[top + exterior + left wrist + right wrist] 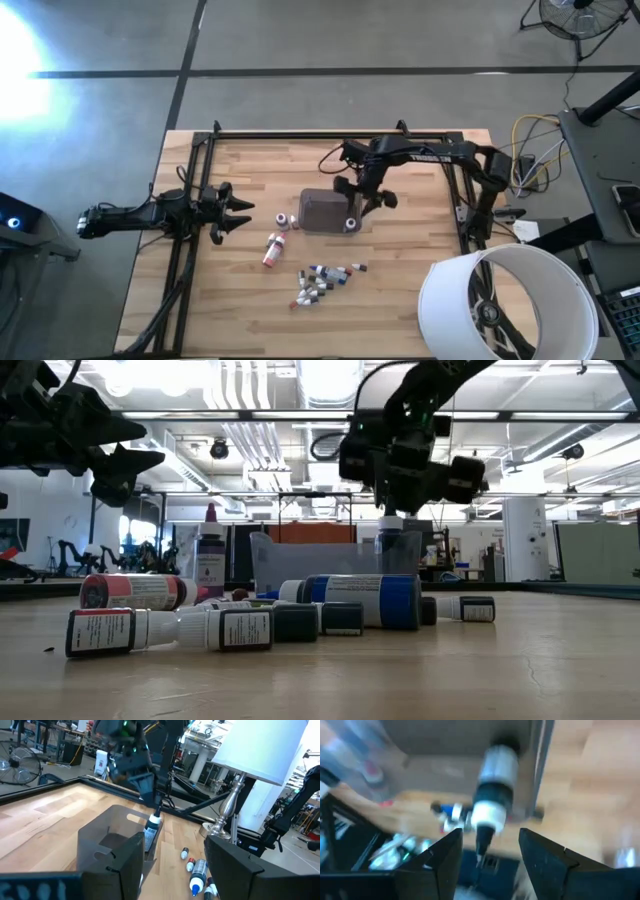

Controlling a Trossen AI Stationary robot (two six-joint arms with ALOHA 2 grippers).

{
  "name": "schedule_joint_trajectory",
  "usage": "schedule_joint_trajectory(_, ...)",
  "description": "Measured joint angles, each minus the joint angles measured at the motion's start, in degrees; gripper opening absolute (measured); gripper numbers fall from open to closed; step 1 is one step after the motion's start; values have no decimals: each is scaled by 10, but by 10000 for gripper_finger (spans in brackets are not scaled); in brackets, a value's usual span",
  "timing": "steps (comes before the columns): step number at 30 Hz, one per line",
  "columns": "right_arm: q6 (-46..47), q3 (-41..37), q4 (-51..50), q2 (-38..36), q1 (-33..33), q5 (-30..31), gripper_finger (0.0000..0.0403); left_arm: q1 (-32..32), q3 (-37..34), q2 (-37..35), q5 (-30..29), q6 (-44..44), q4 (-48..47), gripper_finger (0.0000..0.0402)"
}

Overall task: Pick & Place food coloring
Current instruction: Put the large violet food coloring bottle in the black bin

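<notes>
R gripper [362,198] hangs over the right edge of the grey tray [322,211], fingers spread w/ a clear gap, gripping nothing. Right below it a white-capped bottle [352,222] stands upright at the tray's near-right corner; can't tell for sure if it sits fully inside or on the rim, but the left wrist view puts it [152,826] against the tray wall. Looks like a just-released drop, so I'd call that one placed or nearly so.

L gripper [238,212] waits to the left of the tray, well apart from it, fingers open, empty.

Progress, best guess: early. Only that one bottle is at the tray. Left to do: a bottle [283,219] just left of the tray, a red-labelled bottle [271,251] lying nearer, and the main cluster of bottles [322,281] lying on their sides near-centre, approx. eight or so, hard to count. Low view shows most lying flat, labels out, incl. a blue-labelled one [362,601].

Surface: pale wood-plank table [420,250] w/ a black frame round the arms. A white lampshade [505,300] sits at the near-right corner. Room: grey concrete floor w/ dark lines, a fan [580,14] far right, cables and equipment along the right side; workshop w/ ceiling ducts behind.
</notes>
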Motion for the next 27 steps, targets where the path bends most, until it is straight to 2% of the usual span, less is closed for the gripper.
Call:
schedule_joint_trajectory(4,-208,28,23,-26,16,106,191,0,0,0,0,0,0,184)
schedule_joint_trajectory(6,-255,45,25,-36,40,133,191,0,0,0,0,0,0,184)
schedule_joint_trajectory(11,-292,61,114,-36,96,151,191,0,0,0,0,0,0,183)
schedule_joint_trajectory(13,-314,61,166,-36,111,190,191,0,0,0,-2,22,3,183)
schedule_joint_trajectory(14,-325,61,181,-36,118,218,191,0,-1,0,-10,63,9,183)
schedule_joint_trajectory(18,-364,71,188,-36,145,330,191,0,-1,0,-23,179,42,184)
schedule_joint_trajectory(22,-387,79,181,-37,161,397,191,0,-1,0,-23,166,40,183)
schedule_joint_trajectory(27,-388,79,173,-38,167,402,191,0,-1,0,-24,121,53,184)
